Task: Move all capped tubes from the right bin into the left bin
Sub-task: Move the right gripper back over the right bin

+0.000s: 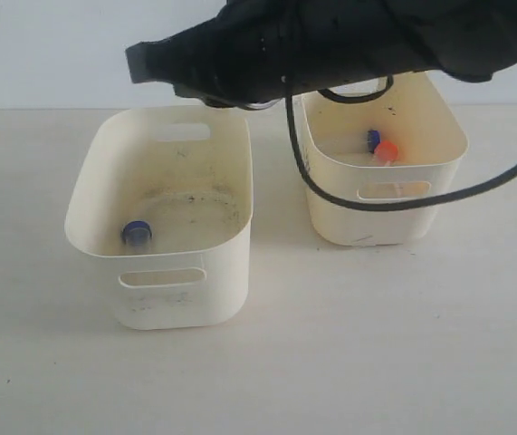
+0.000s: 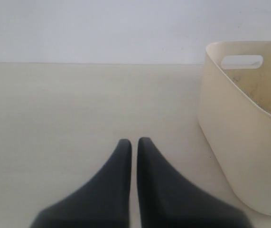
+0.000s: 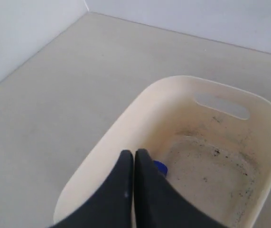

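Observation:
The left bin [image 1: 104, 172] has grime on its floor and holds one blue-capped tube [image 1: 136, 233] near its front left corner. In the right bin [image 1: 444, 127] lie a blue-capped tube [image 1: 373, 140] and an orange-capped tube [image 1: 386, 152]; a second orange-capped one does not show. My right arm [image 1: 330, 41] reaches across above the left bin. In the right wrist view my right gripper [image 3: 134, 154] is shut with nothing showing between its fingers, over the left bin's [image 3: 126, 123] wall, the blue cap [image 3: 160, 167] just beside it. My left gripper [image 2: 134, 141] is shut and empty, low over bare table beside the left bin [image 2: 239, 156].
A black cable [image 1: 330, 195] hangs from the right arm and loops across the right bin's front wall. A pale wall runs behind the table. The two bins stand side by side with a narrow gap between them.

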Tool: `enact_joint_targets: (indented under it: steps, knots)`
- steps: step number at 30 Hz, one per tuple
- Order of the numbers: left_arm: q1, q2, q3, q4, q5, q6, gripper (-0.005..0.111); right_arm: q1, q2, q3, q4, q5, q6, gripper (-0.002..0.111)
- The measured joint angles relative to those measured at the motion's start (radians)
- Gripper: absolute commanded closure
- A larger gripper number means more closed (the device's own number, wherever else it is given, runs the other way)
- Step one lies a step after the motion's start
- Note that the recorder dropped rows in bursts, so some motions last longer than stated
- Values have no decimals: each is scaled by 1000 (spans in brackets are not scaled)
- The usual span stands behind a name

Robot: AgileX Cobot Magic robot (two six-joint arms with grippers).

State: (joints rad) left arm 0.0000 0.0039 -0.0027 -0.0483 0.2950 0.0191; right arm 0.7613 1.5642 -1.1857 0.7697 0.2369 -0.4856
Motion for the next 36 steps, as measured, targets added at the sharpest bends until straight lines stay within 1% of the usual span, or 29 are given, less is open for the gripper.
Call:
enact_joint_targets:
  steps: [2,3,6,8,11,13,14,19,23,26,30,33,36]
  knots:
    - [0,0,0,0,0,0,103,-59,0,0,0,2,53,108]
    - [0,0,0,0,0,0,103,-107,0,0,0,23,71,108]
    - [0,0,0,0,0,0,103,-192,0,0,-10,107,78,108]
    - [0,0,0,0,0,0,103,-220,-1,0,-20,129,81,108]
    - [0,0,0,0,0,0,103,-235,-6,0,-59,141,83,108]
    - [0,0,0,0,0,0,103,-235,-8,-22,-119,171,120,108]
    - [0,0,0,0,0,0,103,-235,-8,-54,-193,189,187,108]
    - [0,0,0,0,0,0,103,-235,-8,-176,-436,256,401,108]
    - [0,0,0,0,0,0,103,-239,-8,-208,-583,255,535,108]
    - [0,0,0,0,0,0,103,-254,24,-210,-619,251,602,108]
    - [0,0,0,0,0,0,103,-303,113,-212,-631,251,667,108]
    - [0,0,0,0,0,0,103,-343,176,-236,-626,262,719,108]
    - [0,0,0,0,0,0,103,-362,233,-279,-609,264,796,108]
